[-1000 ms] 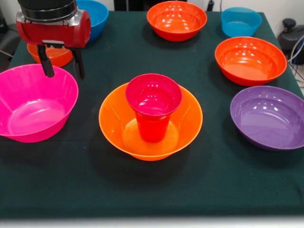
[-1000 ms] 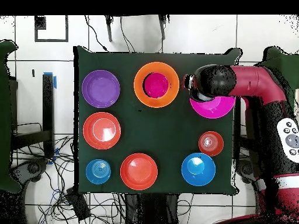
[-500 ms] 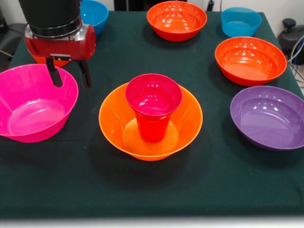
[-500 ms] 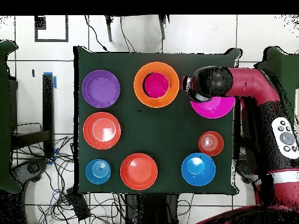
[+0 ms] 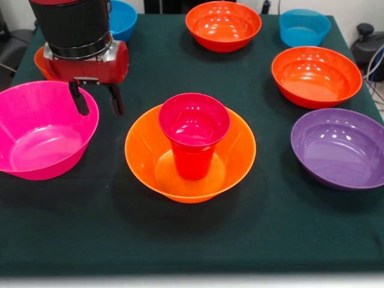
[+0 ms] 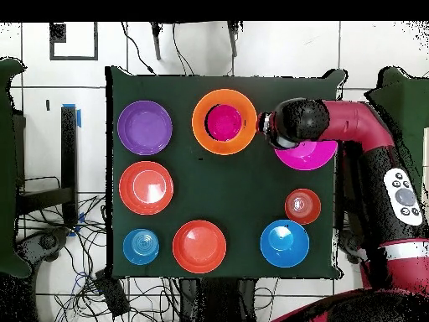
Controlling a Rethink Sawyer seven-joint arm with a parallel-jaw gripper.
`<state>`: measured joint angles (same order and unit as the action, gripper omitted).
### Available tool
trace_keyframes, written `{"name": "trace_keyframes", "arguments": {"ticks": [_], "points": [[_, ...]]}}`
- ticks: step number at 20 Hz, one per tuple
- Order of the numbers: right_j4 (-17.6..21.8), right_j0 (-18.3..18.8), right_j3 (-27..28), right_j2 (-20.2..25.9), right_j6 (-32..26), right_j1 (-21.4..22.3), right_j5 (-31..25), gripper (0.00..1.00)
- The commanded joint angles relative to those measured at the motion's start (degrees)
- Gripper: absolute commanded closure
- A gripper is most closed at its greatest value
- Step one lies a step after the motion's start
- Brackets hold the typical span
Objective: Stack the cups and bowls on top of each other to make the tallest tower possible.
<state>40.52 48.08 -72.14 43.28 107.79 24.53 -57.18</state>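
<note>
The cup (image 5: 193, 141), a red-pink tumbler, stands upright inside the large yellow-orange flared bowl (image 5: 237, 157) at the table's middle; together they form the tower. In the overhead view the cup (image 6: 224, 122) sits in the same bowl (image 6: 201, 126). My gripper (image 5: 97, 102) is open and empty. Its fingers hang at either side of the right rim of the large pink bowl (image 5: 36, 138), left of the tower. In the overhead view the gripper (image 6: 270, 126) lies between the pink bowl (image 6: 308, 156) and the tower.
Two orange-red bowls (image 5: 223, 24) (image 5: 316, 75), a purple bowl (image 5: 339, 147) and a small blue bowl (image 5: 304, 27) stand at the back and right. A blue bowl (image 5: 122, 15) and a small orange bowl (image 5: 41, 60) lie behind the arm.
The gripper has moved down and to the right in the front view, along the pink bowl's rim and nearer the tower. It has stayed open. The vessels have not moved.
</note>
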Motion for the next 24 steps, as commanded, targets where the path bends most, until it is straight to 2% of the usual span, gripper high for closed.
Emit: {"name": "trace_keyframes", "arguments": {"ticks": [1, 9, 13, 16, 24], "points": [[3.21, -1.9, 0.14, -1.17, -14.81, -2.06, 2.15, 0.0], [3.88, -1.81, 0.12, -1.44, -14.49, -2.76, 2.94, 0.0], [2.89, -1.74, 0.94, -1.75, -13.86, -3.3, 0.93, 0.0], [5.05, -2.49, 1.97, -2.86, -14.07, -2.84, 1.12, 0.0], [6.52, -3.05, 2.89, -3.56, -12.92, -3.97, 1.82, 0.0]]}}
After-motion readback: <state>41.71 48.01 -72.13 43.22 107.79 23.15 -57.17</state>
